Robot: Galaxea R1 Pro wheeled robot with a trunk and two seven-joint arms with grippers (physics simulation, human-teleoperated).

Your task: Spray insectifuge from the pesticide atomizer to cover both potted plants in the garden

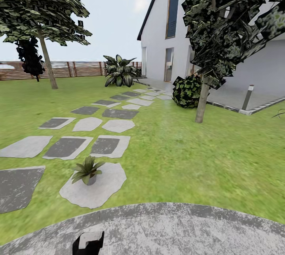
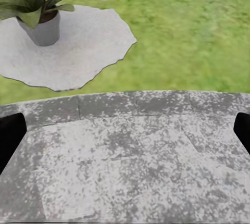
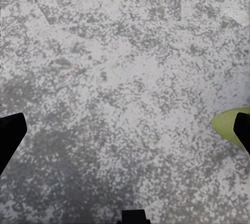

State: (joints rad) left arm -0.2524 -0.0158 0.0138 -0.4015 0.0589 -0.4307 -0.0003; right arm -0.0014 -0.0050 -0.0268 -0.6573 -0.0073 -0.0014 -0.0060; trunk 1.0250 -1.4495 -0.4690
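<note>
Both my left gripper (image 2: 125, 130) and right gripper (image 3: 125, 135) hang released, empty; one potted plant (image 1: 88, 171) stands near, unsprayed, atomizer not yet picked up.

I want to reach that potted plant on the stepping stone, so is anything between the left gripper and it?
Nothing visible does. Between the left gripper and the potted plant lie only flat patio paving, a grass strip and the stepping stone it stands on.
</note>
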